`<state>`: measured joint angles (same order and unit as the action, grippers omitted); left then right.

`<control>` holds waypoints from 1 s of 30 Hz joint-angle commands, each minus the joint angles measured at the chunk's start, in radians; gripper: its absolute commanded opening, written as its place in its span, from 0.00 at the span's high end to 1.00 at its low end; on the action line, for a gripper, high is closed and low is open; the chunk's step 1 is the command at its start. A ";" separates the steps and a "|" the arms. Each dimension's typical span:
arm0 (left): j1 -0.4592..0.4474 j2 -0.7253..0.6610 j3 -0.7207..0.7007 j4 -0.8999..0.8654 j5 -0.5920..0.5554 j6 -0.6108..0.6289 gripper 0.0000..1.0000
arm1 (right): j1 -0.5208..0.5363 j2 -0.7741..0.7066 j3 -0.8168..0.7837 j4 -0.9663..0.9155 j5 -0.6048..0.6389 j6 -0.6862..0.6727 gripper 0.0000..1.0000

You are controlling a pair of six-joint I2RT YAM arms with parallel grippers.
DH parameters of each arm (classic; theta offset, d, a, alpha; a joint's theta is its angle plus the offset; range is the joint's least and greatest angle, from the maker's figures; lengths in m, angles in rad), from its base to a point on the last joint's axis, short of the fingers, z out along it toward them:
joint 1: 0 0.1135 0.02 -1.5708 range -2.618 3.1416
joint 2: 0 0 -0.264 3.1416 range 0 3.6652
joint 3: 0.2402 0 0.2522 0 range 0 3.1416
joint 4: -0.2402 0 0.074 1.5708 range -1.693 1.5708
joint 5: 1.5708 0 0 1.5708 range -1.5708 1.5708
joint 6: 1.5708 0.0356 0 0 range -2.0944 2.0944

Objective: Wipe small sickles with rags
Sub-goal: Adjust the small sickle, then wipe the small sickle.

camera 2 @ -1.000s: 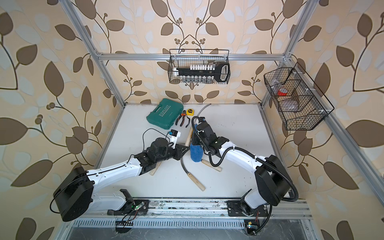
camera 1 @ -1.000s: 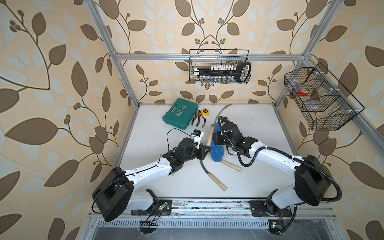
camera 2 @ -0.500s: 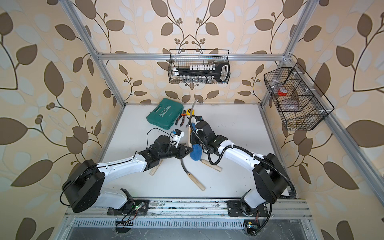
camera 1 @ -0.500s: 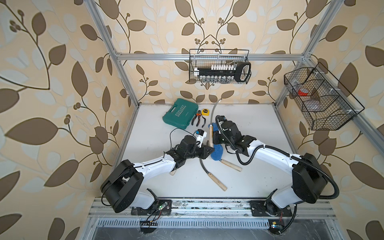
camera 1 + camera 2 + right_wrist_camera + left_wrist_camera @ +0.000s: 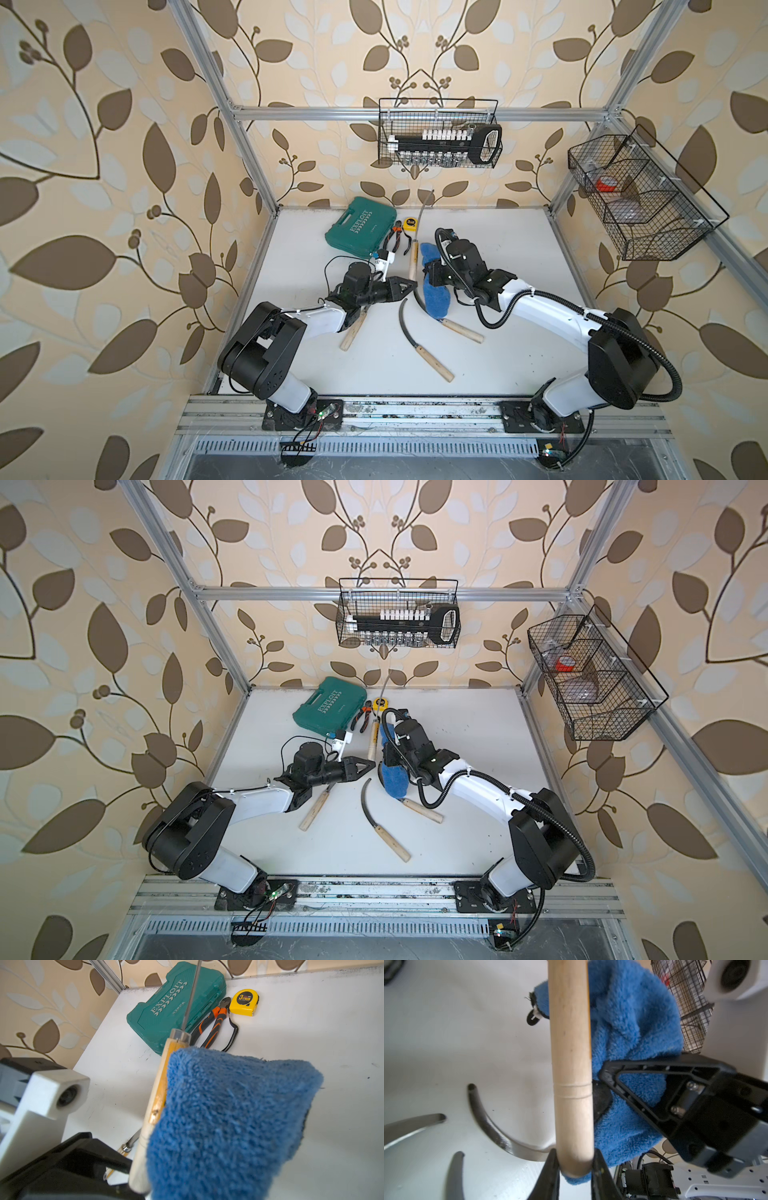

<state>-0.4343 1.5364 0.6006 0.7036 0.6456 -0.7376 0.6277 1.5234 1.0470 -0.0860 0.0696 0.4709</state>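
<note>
- Left pincer [image 5: 575, 1167] is gripping a dark-bladed sickle [image 5: 571, 1059] by its pale round wooden handle above the white table [image 5: 519, 241].
- Right pincer [image 5: 603, 1086] is clenching the fluffy blue cloth [image 5: 633, 1022] just clear of that handle.

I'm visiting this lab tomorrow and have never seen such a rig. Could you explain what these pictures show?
These are two robot arms mounted at a white table, each ending in a two-finger gripper. Two pictures look down from above and are nearly identical. The other two come from cameras on the arms' wrists. The left gripper is shut on the end of a sickle, holding it by its wooden handle. The right gripper is shut on a blue cloth, which hangs just clear of that handle. Three more sickles lie on the table, along with a teal case, pliers and a yellow tape measure.
</note>
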 commanded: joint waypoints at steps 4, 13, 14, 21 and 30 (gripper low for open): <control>0.062 0.025 -0.018 0.190 0.054 -0.070 1.00 | -0.005 0.030 -0.013 0.023 -0.088 0.035 1.00; 0.128 -0.016 -0.100 0.306 0.024 -0.110 1.00 | 0.060 0.141 0.053 0.026 -0.174 0.067 1.00; 0.136 -0.025 -0.110 0.315 0.016 -0.111 1.00 | 0.081 0.154 0.068 0.020 -0.179 0.070 1.00; 0.147 -0.137 -0.176 0.318 -0.040 -0.086 1.00 | 0.168 0.239 0.160 0.023 -0.283 0.082 1.00; 0.146 -0.217 -0.207 0.266 -0.086 -0.060 1.00 | 0.222 0.254 0.169 0.089 -0.408 0.100 1.00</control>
<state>-0.2867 1.3502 0.3855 0.9192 0.5671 -0.8337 0.8211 1.7649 1.1934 -0.0315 -0.2543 0.5613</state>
